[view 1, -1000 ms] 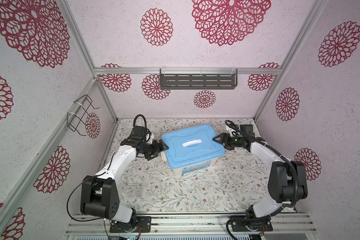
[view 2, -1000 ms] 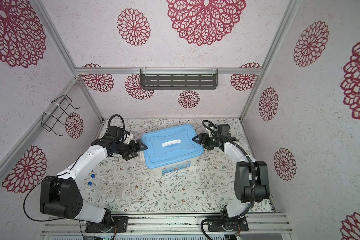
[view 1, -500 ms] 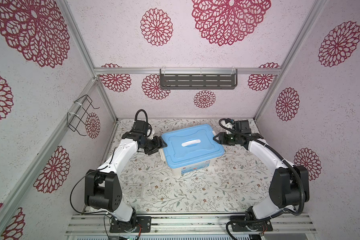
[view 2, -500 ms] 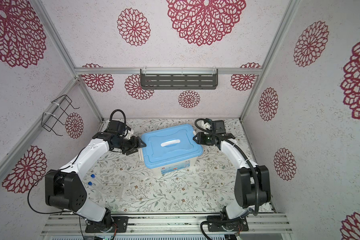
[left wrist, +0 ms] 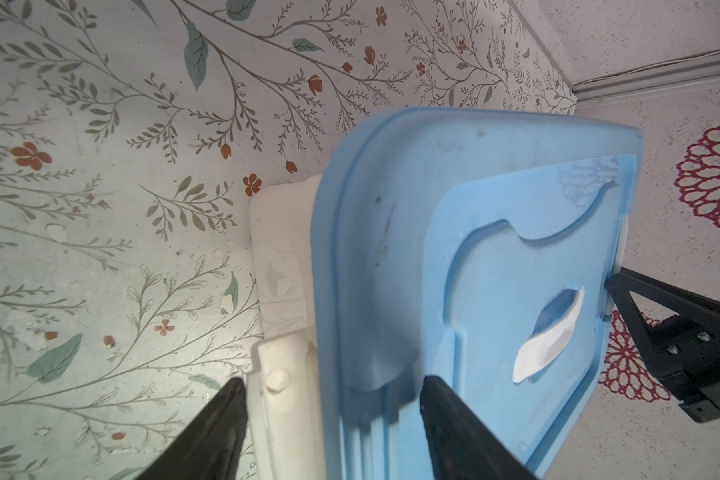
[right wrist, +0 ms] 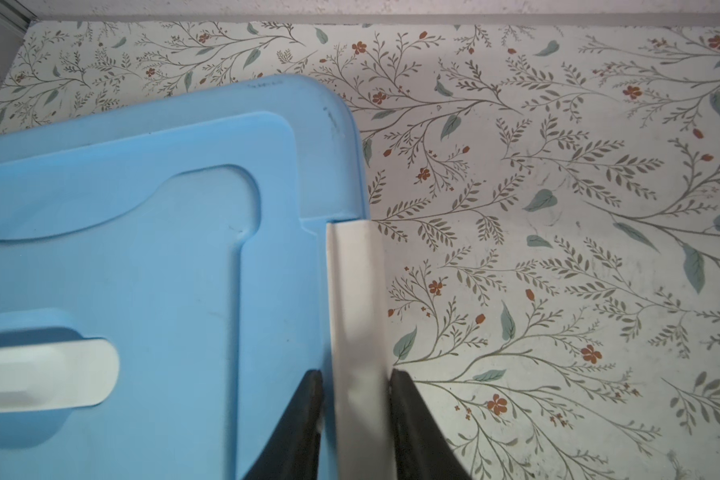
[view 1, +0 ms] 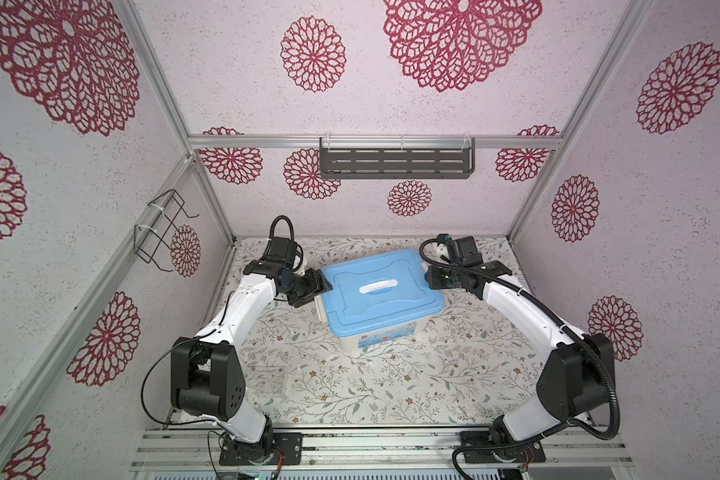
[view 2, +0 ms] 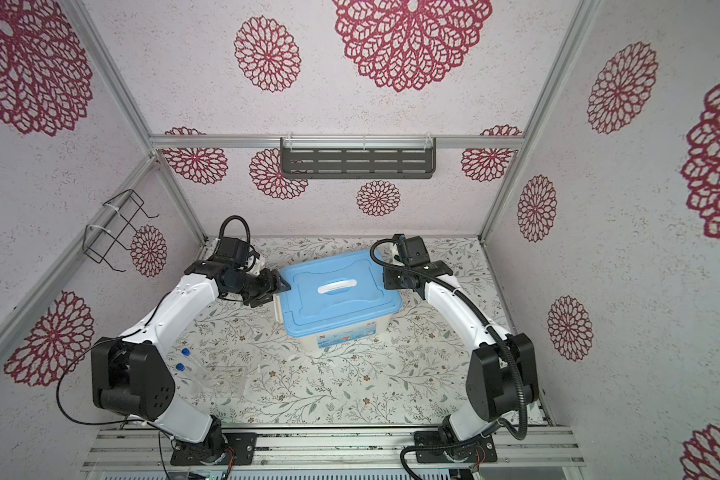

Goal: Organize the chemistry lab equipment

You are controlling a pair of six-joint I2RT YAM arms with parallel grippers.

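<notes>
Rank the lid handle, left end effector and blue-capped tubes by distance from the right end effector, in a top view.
From the right end effector:
1. Lid handle, middle of blue lid.
2. Left end effector, lid's opposite edge.
3. Blue-capped tubes, front left.

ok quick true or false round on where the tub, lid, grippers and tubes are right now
1. The blue lid sits on the white tub. True.
2. The right gripper has its jaws either side of the white latch. True.
3. The left gripper holds a tube. False: it is at the tub's other end, and both blue-capped tubes are by the clear rack.
4. The lid's handle is blue. False: it is white.
</notes>
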